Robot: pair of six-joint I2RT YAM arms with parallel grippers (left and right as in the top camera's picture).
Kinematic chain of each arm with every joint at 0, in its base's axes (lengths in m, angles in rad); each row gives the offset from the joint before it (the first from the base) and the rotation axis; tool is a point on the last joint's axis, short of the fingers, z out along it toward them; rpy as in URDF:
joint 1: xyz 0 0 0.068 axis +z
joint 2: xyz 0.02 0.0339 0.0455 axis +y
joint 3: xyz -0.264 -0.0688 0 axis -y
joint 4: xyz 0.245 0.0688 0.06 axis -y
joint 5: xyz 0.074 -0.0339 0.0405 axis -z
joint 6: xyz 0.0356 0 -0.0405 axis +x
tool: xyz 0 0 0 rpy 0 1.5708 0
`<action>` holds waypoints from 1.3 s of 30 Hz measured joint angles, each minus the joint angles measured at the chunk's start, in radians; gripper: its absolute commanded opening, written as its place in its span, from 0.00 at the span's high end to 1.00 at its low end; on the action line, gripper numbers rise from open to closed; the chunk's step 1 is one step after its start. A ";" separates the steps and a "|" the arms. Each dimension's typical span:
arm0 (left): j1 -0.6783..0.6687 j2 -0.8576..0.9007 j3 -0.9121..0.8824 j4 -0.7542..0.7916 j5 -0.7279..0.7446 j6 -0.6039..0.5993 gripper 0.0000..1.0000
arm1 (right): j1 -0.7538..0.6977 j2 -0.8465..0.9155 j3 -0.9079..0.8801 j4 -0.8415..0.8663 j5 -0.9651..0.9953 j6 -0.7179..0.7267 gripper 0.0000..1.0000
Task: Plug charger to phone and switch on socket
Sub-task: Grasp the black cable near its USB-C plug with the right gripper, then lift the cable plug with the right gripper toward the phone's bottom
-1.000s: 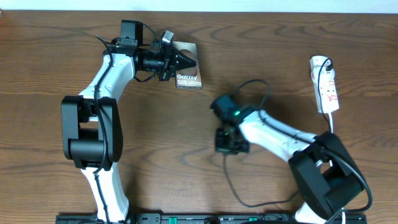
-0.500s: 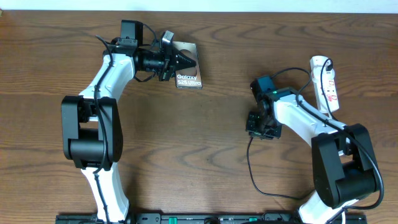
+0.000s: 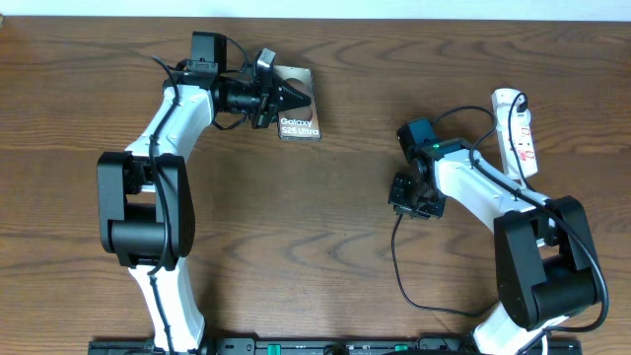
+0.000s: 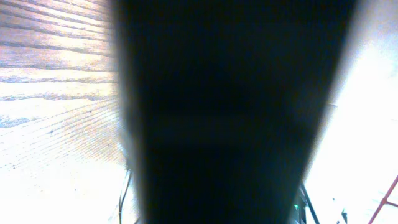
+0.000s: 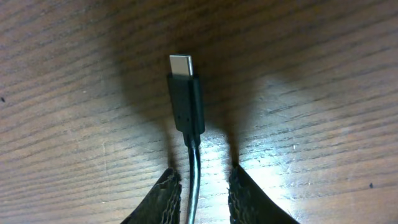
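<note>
Right gripper (image 5: 200,182), released: its two fingers (image 5: 163,198) stand apart on either side of the charger (image 5: 185,102), with bare wood showing between the cable and the finger on the right of the wrist view, so the cable is straddled, not pinched. The plug tip lies flat on the table (image 3: 325,237) just ahead of the fingertips, its metal end pointing away from the claw. The phone (image 3: 301,118) lies well apart from this claw, across the table, under the tip of the left gripper (image 3: 288,98), which is clenched; its wrist view is blacked out, so whether it pins the phone cannot be told. The socket (image 3: 518,138) lies near the right claw, on its outer side. Risks: closing this far behind the plug would probably leave the tip free to droop or twist, spoiling alignment at the phone's port; the slack cable looped behind the claw may drag or snag on the right arm during the carry. The left claw itself reaches over one edge of the phone.
</note>
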 measured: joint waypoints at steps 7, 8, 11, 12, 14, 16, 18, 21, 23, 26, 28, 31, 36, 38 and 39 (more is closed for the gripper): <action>0.000 0.000 0.000 0.000 0.000 0.000 0.93 | 0.004 0.000 -0.002 0.019 -0.001 0.016 0.83; 0.000 0.000 0.000 0.000 0.000 0.000 0.92 | 0.006 0.000 -0.002 0.025 0.000 0.016 0.85; 0.000 0.000 0.000 0.000 0.000 0.000 0.93 | 0.011 0.000 -0.002 0.038 0.000 0.019 0.89; 0.000 0.000 0.000 0.000 0.000 0.000 0.93 | 0.011 0.000 -0.002 0.039 0.000 0.020 0.91; 0.000 0.000 0.000 0.000 0.000 0.000 0.93 | 0.011 0.000 -0.003 0.039 0.000 0.019 0.91; 0.000 0.000 0.000 0.000 0.000 0.000 0.93 | 0.011 0.000 -0.003 0.039 0.000 0.020 0.92; 0.000 0.000 0.000 0.000 0.000 0.000 0.93 | 0.011 0.000 -0.003 0.039 0.000 0.019 0.93; 0.000 0.000 0.000 0.000 0.000 0.000 0.92 | 0.011 0.000 -0.004 0.039 0.003 0.018 0.99; 0.000 0.000 0.000 0.000 0.000 0.000 0.93 | 0.011 0.000 -0.004 0.039 0.007 0.022 0.99; 0.000 0.000 0.000 0.000 0.000 0.000 0.93 | 0.011 0.000 -0.004 0.040 0.010 0.016 0.99; 0.000 0.000 0.000 -0.004 0.000 0.000 0.93 | 0.011 0.000 -0.005 0.047 0.010 -0.004 0.99; 0.001 0.000 0.000 -0.009 0.000 0.000 0.93 | 0.006 0.000 -0.005 0.054 0.006 -0.034 0.99; 0.007 0.000 0.000 -0.006 -0.001 0.041 0.93 | -0.058 -0.002 -0.008 0.106 -0.095 -0.147 0.99; 0.010 0.000 0.000 -0.005 -0.001 0.065 0.93 | -0.101 -0.011 -0.011 0.137 -0.178 -0.234 0.99; 0.010 0.000 0.000 0.001 -0.001 0.075 0.93 | -0.123 -0.021 -0.012 0.145 -0.226 -0.279 0.99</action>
